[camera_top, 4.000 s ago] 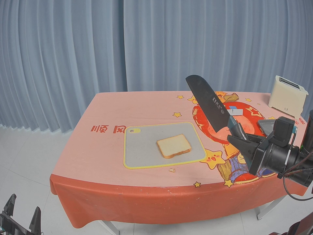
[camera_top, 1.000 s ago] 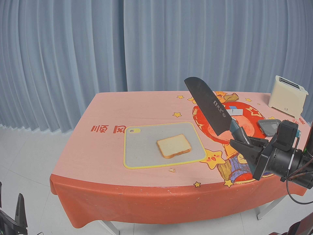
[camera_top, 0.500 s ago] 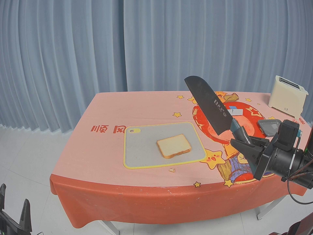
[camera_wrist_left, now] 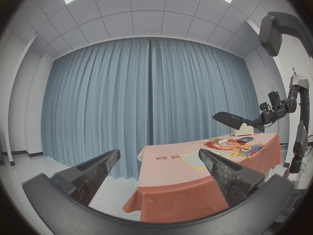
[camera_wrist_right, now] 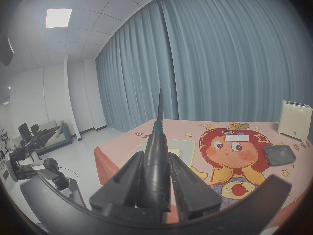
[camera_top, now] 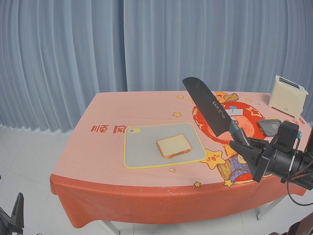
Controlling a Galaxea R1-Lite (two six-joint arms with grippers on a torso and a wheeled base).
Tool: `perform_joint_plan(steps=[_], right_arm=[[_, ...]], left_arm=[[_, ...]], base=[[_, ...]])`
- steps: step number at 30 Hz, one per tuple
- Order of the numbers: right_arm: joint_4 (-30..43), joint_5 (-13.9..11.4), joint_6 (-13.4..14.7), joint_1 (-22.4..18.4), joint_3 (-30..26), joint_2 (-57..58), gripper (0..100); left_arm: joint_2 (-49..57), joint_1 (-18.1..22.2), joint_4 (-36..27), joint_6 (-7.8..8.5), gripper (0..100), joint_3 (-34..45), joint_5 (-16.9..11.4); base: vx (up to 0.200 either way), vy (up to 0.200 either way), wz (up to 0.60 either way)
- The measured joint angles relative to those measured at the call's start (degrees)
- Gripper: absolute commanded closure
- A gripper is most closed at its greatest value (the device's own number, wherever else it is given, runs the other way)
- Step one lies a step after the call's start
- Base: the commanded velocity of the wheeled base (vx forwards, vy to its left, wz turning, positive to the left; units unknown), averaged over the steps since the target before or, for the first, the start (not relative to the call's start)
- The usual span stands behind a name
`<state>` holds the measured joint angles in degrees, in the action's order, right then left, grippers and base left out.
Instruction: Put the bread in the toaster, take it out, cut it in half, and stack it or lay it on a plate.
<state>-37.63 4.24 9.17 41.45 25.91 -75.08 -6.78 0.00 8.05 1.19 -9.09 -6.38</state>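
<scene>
One slice of bread [camera_top: 173,146] lies flat on a grey board [camera_top: 140,147] near the middle of a pink surface [camera_top: 130,108]. It is whole and uncut.

At 3 o'clock from the bread, the right claw [camera_top: 243,143] is clamped on the handle of a large dark knife [camera_top: 208,106]. The blade is up in the air and tilted, with its tip pointing toward 11 o'clock, well above the surface and off to the side of the board. The right wrist view looks straight along the handle, with fingers [camera_wrist_right: 190,185] pressed on both sides and the blade edge-on.

The toaster [camera_top: 287,96] stands at the far corner, at 2 o'clock. A grey square plate [camera_top: 269,127] sits between it and the claw. The left claw [camera_wrist_left: 159,152] hangs low off the surface at 7 o'clock, fingers spread wide with nothing between them.

The step in hand looks like the cut. To do it well, carry the blade over the bread's middle, level it so the edge faces straight down, and line it up across the slice before lowering. Press evenly down to the board, since soft bread will likely squash or slide if pushed sideways. The long blade has leverage against the grip and may twist under load, so a slow cut is safest.
</scene>
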Motion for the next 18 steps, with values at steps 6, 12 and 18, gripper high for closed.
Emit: perform_joint_plan(steps=[6, 12, 18], right_arm=[[0.0, -0.01, -0.02, 0.0, 0.0, 0.0, 100], [0.02, -0.01, -0.04, 0.0, 0.0, 0.0, 100], [0.05, -0.01, -0.02, 0.0, 0.0, -0.13, 100]], left_arm=[[-5.56, -0.16, -0.04, -0.07, 0, -3.96, -1.67], [-10.85, -0.16, -0.37, -0.11, 0, -9.4, -2.18], [-15.93, -0.02, -0.99, 1.91, 0, -12.96, -2.21]], base=[[0.0, 0.0, 0.0], [0.0, 0.0, 0.0], [0.0, 0.0, 0.0]])
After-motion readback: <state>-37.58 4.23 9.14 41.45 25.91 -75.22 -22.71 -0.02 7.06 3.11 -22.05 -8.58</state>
